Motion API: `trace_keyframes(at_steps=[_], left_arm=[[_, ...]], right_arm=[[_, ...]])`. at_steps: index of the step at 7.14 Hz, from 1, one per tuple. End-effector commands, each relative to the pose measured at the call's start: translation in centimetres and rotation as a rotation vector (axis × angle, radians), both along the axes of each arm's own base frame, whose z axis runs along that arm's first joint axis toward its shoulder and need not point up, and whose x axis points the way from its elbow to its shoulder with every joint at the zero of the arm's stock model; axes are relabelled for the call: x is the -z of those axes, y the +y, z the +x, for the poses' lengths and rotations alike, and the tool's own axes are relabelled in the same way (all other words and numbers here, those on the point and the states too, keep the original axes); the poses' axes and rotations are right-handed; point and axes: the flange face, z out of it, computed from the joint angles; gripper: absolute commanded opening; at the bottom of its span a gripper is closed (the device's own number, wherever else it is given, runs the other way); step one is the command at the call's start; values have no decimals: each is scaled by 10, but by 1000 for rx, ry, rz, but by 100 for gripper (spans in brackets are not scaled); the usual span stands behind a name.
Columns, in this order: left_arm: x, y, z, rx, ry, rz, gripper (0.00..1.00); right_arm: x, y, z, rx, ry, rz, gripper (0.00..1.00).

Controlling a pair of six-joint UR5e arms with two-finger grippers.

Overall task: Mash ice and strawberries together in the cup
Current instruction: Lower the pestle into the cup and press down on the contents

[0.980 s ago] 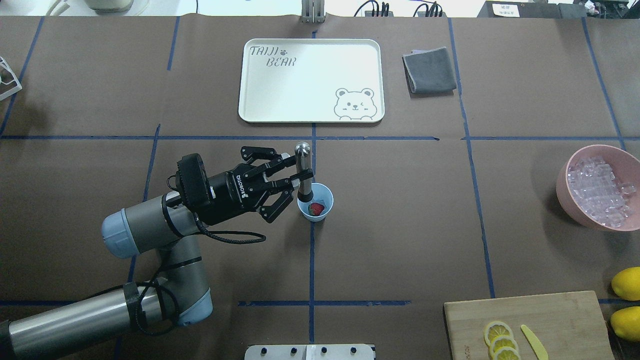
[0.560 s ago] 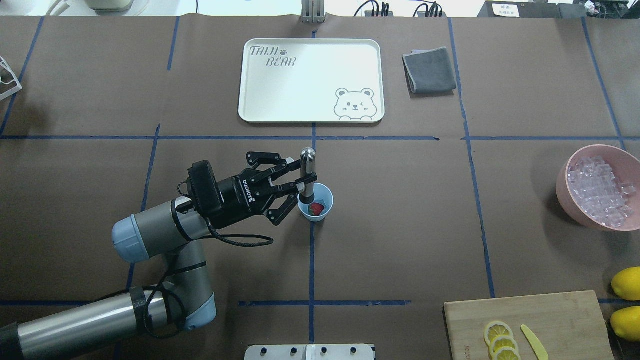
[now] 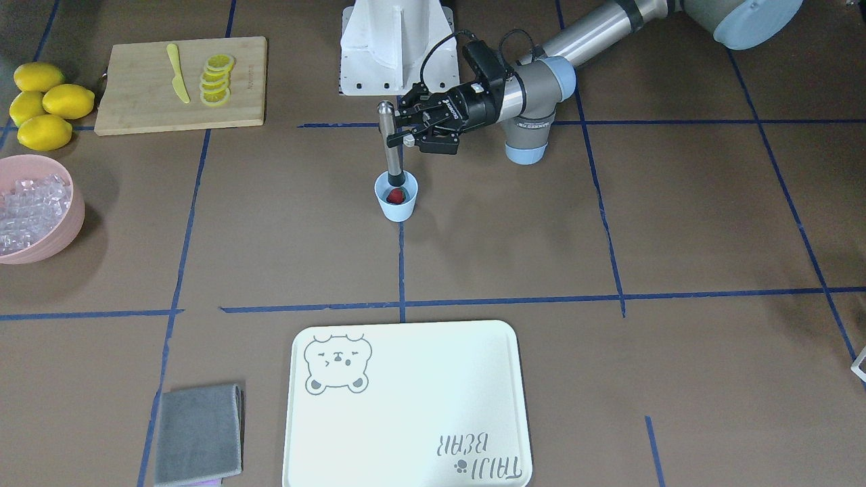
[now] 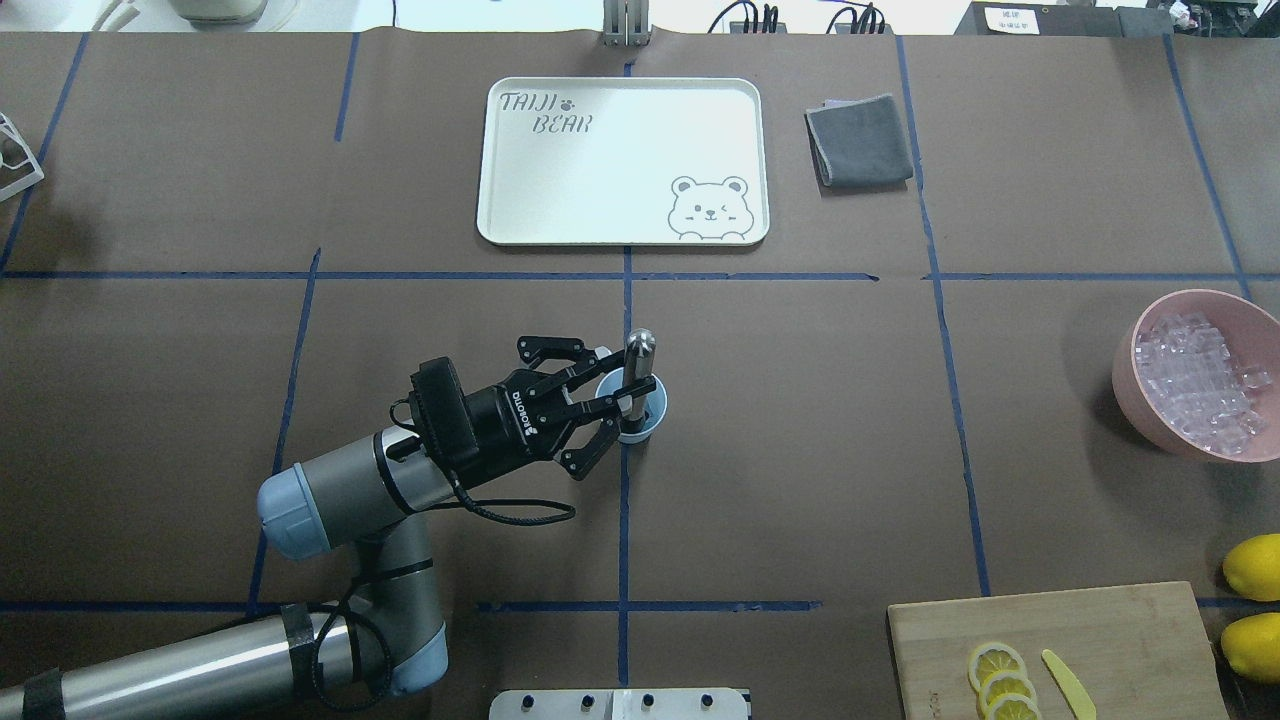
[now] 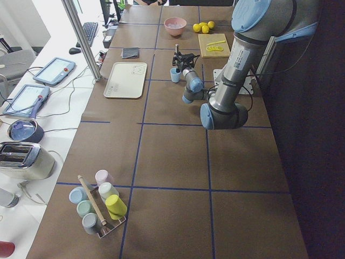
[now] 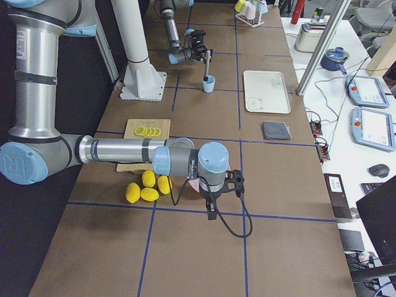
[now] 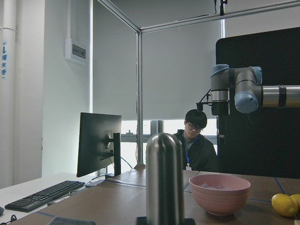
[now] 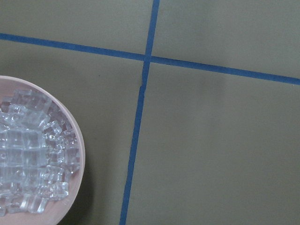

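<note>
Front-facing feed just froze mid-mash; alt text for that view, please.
The left gripper holds a metal muddler upright with its tip inside the pale blue cup, where a strawberry lies. A pink bowl of ice sits at the view's left edge.

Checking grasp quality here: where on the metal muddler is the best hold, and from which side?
Grip the muddler on its upper shaft, just under the rounded top, coming in sideways from the robot's left. It stands about upright with its lower end inside the cup, so only the upper part is free. The left gripper is clamped there.
</note>
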Motion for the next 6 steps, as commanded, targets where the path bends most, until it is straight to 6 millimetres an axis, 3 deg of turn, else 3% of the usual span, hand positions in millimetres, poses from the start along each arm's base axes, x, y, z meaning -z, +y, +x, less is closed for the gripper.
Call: trace_keyframes(at_steps=[1, 6], left_arm=[[-6, 9, 9, -6, -12, -12, 0], [-5, 8, 11, 9, -21, 0, 0]], right_arm=[[-2, 0, 0, 0, 0, -4, 100], [-1, 0, 0, 0, 0, -3, 100]])
